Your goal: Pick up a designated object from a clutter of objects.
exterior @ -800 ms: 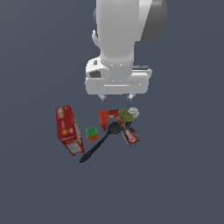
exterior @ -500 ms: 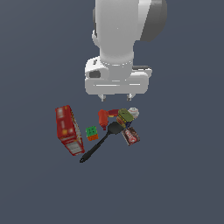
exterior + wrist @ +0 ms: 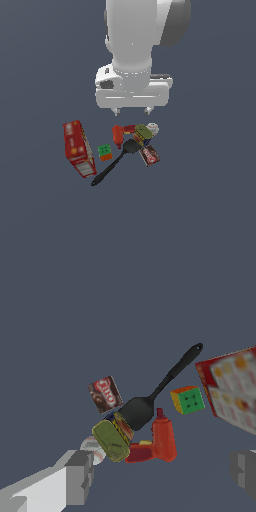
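Note:
The small can (image 3: 142, 133) has an olive-green oblong top and a dark blue side with yellow and red marks. It lies tilted in the clutter, against the red bottle (image 3: 120, 134), the white ball (image 3: 153, 128) and the black spatula (image 3: 114, 165). It also shows in the wrist view (image 3: 113, 437). My gripper (image 3: 132, 110) hangs open and empty above the clutter, its fingertips (image 3: 80, 477) wide apart, with the can between them below.
A tall red box (image 3: 77, 148) lies at the exterior view's left. A green-orange puzzle cube (image 3: 105, 152) sits between the box and the spatula. A dark red packet (image 3: 149, 156) lies beside the spatula head. The ground around is plain dark grey.

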Tool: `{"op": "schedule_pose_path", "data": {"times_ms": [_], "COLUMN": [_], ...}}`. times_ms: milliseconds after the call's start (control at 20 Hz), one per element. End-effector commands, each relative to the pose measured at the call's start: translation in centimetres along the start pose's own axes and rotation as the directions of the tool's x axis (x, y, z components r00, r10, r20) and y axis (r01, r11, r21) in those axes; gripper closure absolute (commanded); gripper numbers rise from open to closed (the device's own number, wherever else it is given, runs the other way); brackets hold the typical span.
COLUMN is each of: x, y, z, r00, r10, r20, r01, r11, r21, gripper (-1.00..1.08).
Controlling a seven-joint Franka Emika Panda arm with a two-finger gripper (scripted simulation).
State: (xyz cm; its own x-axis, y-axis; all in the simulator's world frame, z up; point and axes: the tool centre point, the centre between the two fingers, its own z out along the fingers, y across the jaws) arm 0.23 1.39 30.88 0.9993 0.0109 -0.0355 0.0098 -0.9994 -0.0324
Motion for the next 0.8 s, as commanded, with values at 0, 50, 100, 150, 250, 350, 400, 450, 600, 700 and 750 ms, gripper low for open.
{"op": "schedule_pose_path", "data": {"times_ms": [0,50,100,150,250,350,400,450,600,700,750], "x": [0.0,-0.1,-0.1,-0.2,-0.3,-0.4,-0.5,-0.7,-1.2,-1.7,-2.0], "y": [-0.1,-0.2,-0.3,-0.3,-0.6,-0.8,-1.0,-1.1,-1.7,-2.1,-2.3], "z": [0.4,0.7,1.0,1.4,2.2,3.3,3.8,4.5,6.6,8.2,9.0], "r00": [1.000,1.000,1.000,0.999,0.998,0.996,0.995,0.993,0.983,0.974,0.968], "r10": [-0.011,-0.019,-0.027,-0.037,-0.060,-0.088,-0.104,-0.121,-0.181,-0.227,-0.252], "r20": [0.000,0.000,-0.001,-0.001,-0.002,-0.003,-0.004,-0.004,-0.006,-0.007,-0.007], "r01": [0.011,0.019,0.027,0.037,0.060,0.088,0.104,0.121,0.181,0.227,0.252], "r11": [1.000,1.000,1.000,0.999,0.998,0.996,0.994,0.993,0.983,0.974,0.967], "r21": [-0.001,-0.002,-0.003,-0.004,-0.007,-0.010,-0.012,-0.013,-0.020,-0.024,-0.026], "gripper": [-0.92,-0.92,-0.92,-0.92,-0.92,-0.92,-0.92,-0.92,-0.92,-0.92,-0.92]}}
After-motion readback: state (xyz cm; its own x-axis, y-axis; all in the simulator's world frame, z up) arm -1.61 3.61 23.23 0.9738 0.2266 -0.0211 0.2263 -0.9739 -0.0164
